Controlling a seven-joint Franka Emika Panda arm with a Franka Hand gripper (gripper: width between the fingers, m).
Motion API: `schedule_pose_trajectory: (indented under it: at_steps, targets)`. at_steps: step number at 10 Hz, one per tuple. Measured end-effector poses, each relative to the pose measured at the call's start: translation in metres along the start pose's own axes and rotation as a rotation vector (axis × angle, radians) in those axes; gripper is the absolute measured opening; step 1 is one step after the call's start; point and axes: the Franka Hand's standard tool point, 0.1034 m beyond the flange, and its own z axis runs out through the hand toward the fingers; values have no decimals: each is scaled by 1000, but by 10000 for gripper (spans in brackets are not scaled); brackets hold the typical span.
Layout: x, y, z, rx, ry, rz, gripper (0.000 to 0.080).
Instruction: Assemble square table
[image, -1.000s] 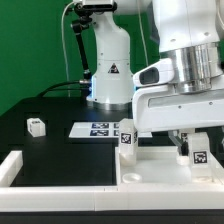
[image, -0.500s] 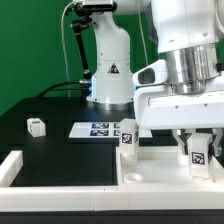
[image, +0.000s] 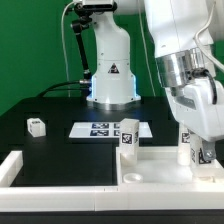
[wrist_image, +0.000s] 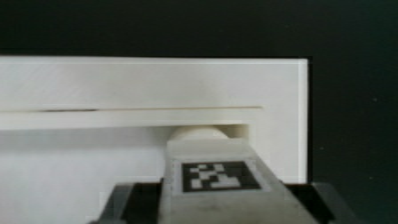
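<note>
We see the gripper (wrist_image: 217, 203) pinching a small white plastic leg with a black-and-white tag (wrist_image: 215, 168), tilted over the large white square plastic slab (image: 157, 167) at the exterior view's right. A second tagged leg (image: 127, 136) stands upright on the slab; a third leg (image: 36, 126) sits well apart.

The arm's wrist no longer upright, now rolled and tipped toward the exterior view's right, gripper (image: 200, 157) turned with it, gripped leg (wrist_image: 217, 172) twisted round
</note>
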Motion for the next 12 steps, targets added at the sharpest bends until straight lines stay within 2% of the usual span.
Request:
schedule_pose_trajectory:
  at_steps: [1, 2, 3, 4, 5, 7, 8, 11, 12]
  targets:
    - [0, 0, 0, -1, 1, -32, 288]
    - [0, -1, -1, -3, 8, -123, 386]
    - [0, -3, -3, -5, 19, -312, 564]
    - [1, -4, -5, -10, 30, -502, 564]
    - [2, -3, -4, -12, 30, -534, 623]
    - [2, -3, -4, -15, 31, -668, 641]
    - [2, -4, -5, -25, 42, -809, 648]
    - [7, -8, -7, -77, 75, -1483, 649]
    - [7, -8, -7, -73, 75, -1423, 649]
